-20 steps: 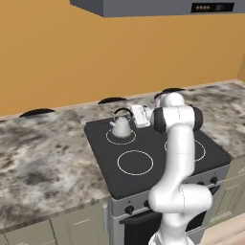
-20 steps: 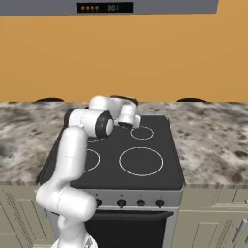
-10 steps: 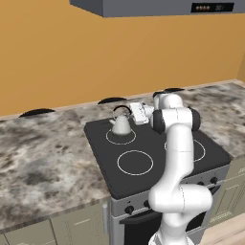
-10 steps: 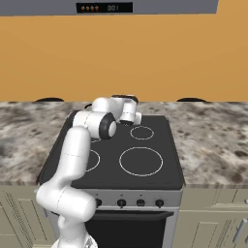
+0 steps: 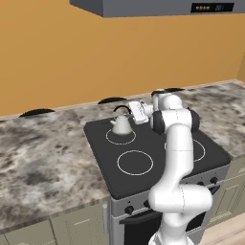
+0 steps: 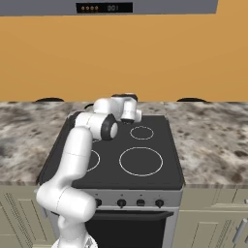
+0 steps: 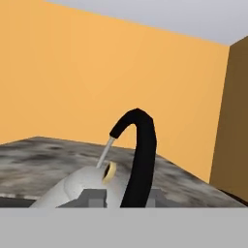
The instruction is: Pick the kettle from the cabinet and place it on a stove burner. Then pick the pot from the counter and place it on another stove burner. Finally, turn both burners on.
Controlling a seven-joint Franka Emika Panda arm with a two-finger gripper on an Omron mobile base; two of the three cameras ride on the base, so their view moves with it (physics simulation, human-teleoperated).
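The small silver kettle (image 5: 121,125) stands upright on the back-left burner (image 5: 111,139) of the black cooktop (image 5: 158,143). My gripper (image 5: 129,111) reaches in from the right at the height of the arched black handle. In the hand view the handle (image 7: 143,145) rises between my two fingertips (image 7: 96,197), above the kettle body (image 7: 72,189). My gripper (image 7: 125,197) is slightly open: a narrow gap shows on the left side of the handle, and the right tip lies against it. The pot is out of view. In the right base view my white arm (image 6: 128,109) hides the kettle.
Three ring burners are bare, such as the large one (image 6: 140,161). Marble-look counter (image 5: 38,153) flanks the stove on both sides. Black knobs (image 6: 131,203) line the stove front. A range hood (image 5: 158,7) hangs above, and a brownish panel (image 7: 237,121) borders the hand view.
The hand has edged slightly toward the back left beside the kettle. The kettle has stayed on the same burner.
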